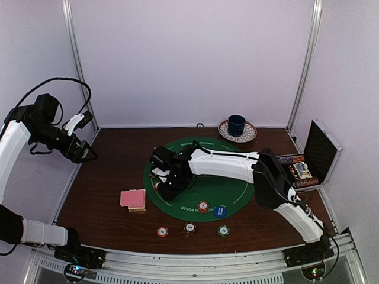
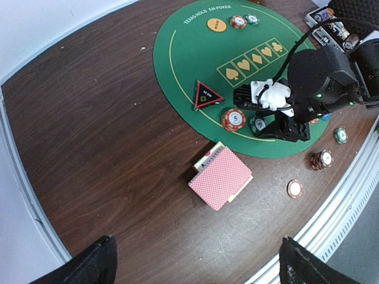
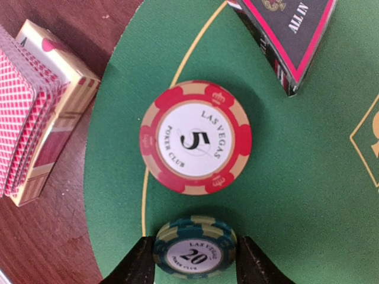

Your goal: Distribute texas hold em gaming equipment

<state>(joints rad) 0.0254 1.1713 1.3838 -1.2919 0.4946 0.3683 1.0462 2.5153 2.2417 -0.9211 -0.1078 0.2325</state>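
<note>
In the right wrist view my right gripper [image 3: 194, 261] is shut on a green "20" chip [image 3: 194, 253], a finger against each edge, low over the green mat [image 3: 308, 177]. Just ahead of it a red "5" chip [image 3: 195, 137] lies flat on the mat, and beyond that the black red-edged triangle marker [image 3: 290, 35]. The pink-backed deck of cards [image 3: 35, 112] rests on the wood left of the mat. My left gripper [image 1: 89, 155] hangs high at the far left, open and empty, looking down on the cards [image 2: 221, 177].
A red chip [image 1: 202, 206] and a blue button [image 1: 220, 211] sit at the mat's near edge. Three chips [image 1: 189, 228] lie in a row on the wood in front. An orange button [image 2: 217, 24] lies at the mat's far side. A blue mug [image 1: 237, 125] stands at the back, a black case [image 1: 314, 160] at the right.
</note>
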